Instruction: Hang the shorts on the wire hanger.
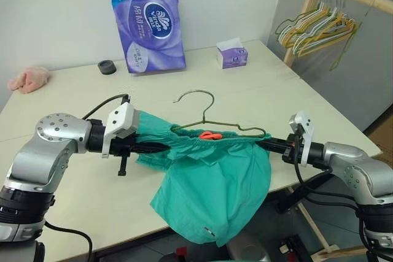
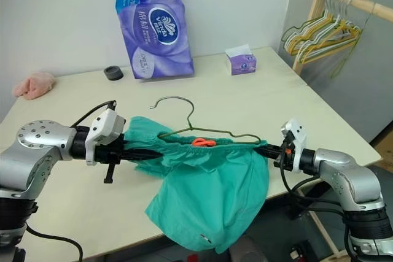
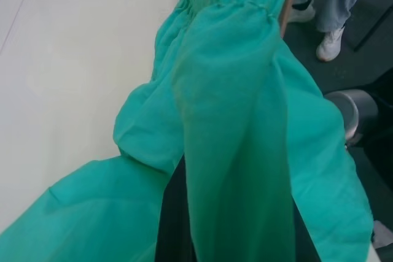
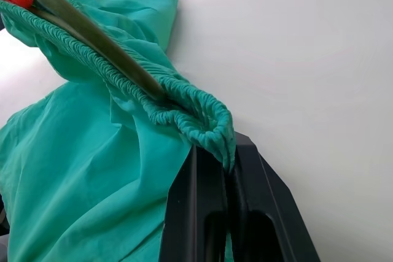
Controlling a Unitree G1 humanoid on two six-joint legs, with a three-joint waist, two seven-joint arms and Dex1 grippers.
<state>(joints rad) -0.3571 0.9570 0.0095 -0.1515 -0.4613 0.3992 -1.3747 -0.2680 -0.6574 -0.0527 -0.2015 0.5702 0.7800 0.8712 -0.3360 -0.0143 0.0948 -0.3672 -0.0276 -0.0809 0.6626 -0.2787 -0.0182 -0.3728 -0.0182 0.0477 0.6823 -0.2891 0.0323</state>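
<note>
I keep the shorts (image 1: 212,194) stretched across the table (image 1: 258,78) edge so the waistband spans the wire hanger (image 1: 215,126). My left gripper (image 1: 161,146) and right gripper (image 4: 228,170) are each clamped on 1 waistband end beside the hanger's shoulders.

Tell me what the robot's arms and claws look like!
Both arms are shiny silver metal with rounded joints dotted with small holes. Each wrist has a white block, and thin black cables loop around them. The left claw and right claw each have two flat black fingers.
</note>
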